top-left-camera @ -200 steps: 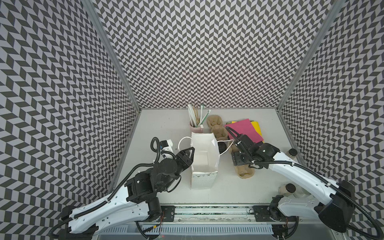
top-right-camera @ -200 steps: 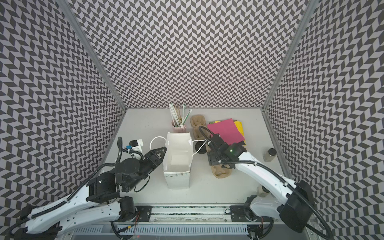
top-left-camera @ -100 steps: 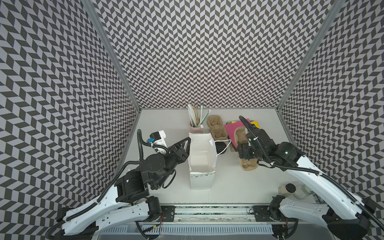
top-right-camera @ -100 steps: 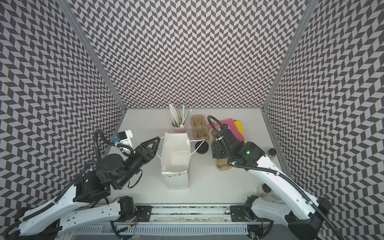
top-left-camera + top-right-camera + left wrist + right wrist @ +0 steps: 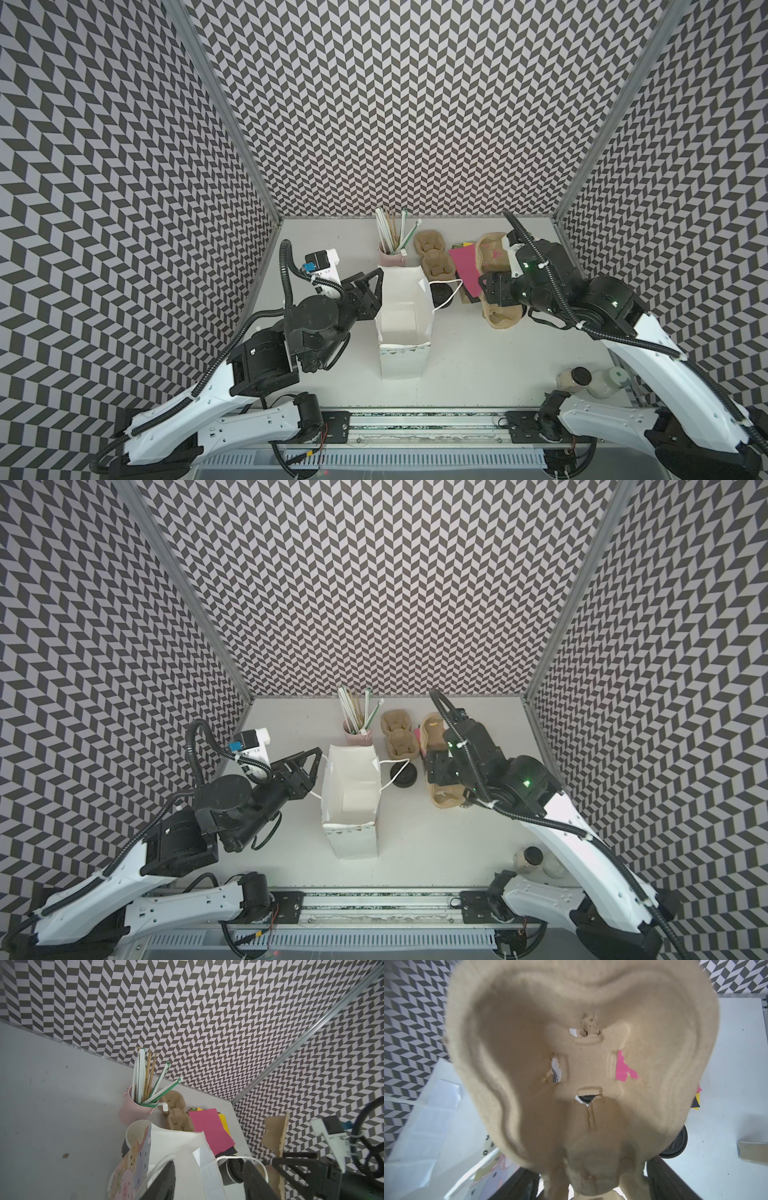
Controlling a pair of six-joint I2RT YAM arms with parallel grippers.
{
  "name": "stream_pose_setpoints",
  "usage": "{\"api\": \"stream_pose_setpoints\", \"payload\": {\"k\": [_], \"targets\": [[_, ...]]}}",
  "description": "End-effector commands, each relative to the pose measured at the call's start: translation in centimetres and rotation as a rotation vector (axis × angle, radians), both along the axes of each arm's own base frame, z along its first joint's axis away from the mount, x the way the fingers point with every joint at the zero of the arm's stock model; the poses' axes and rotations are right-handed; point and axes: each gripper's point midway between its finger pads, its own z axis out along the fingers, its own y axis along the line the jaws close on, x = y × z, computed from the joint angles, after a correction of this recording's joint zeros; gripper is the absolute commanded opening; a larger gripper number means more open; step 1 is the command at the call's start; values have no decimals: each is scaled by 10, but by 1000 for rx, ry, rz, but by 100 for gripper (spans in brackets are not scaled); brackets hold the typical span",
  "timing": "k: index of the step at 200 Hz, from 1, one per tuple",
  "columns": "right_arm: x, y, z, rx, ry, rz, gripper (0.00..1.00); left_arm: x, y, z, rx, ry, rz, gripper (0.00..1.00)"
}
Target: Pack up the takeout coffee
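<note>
I count one takeout coffee (image 5: 442, 295), one lidless cup (image 5: 136, 1135), one white paper bag (image 5: 401, 361), one stack of coloured sheets (image 5: 465, 266) and one pink cup (image 5: 390, 259) of straws and stirrers too bunched to number. Two bottles (image 5: 575, 379) stand at 5 o'clock on the counter (image 5: 478, 357). There are two pulp carriers: the held carrier (image 5: 503, 318) and the spare carrier (image 5: 434, 259), which lies at 12 o'clock from the coffee.

Green print runs along the straw wrappers and dark print down one stirrer, but I can read neither.

The coffee stands upright on the counter just beside the bag, at the bag's 3 o'clock, with the bag's white handle looped over its black lid. My left gripper (image 5: 376, 286) sits at the bag's 9 o'clock with its fingers spread and nothing clamped, so the coffee is across the bag at its 3 o'clock. My right gripper (image 5: 488, 289) is closed on the held carrier, which hangs clear of the counter. The coffee is near it, at its 9 o'clock.
</note>
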Motion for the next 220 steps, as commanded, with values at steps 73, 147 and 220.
{"api": "stream_pose_setpoints", "payload": {"k": [73, 147, 220], "targets": [[-8, 44, 62, 166, -31, 165, 76, -8, 27, -13, 265, -53, -27, 54], [-27, 91, 88, 238, -32, 276, 75, -9, 15, -40, 352, -61, -100, 49], [-49, 121, 103, 281, -23, 355, 75, 5, 29, -26, 341, -84, -70, 48]]}}
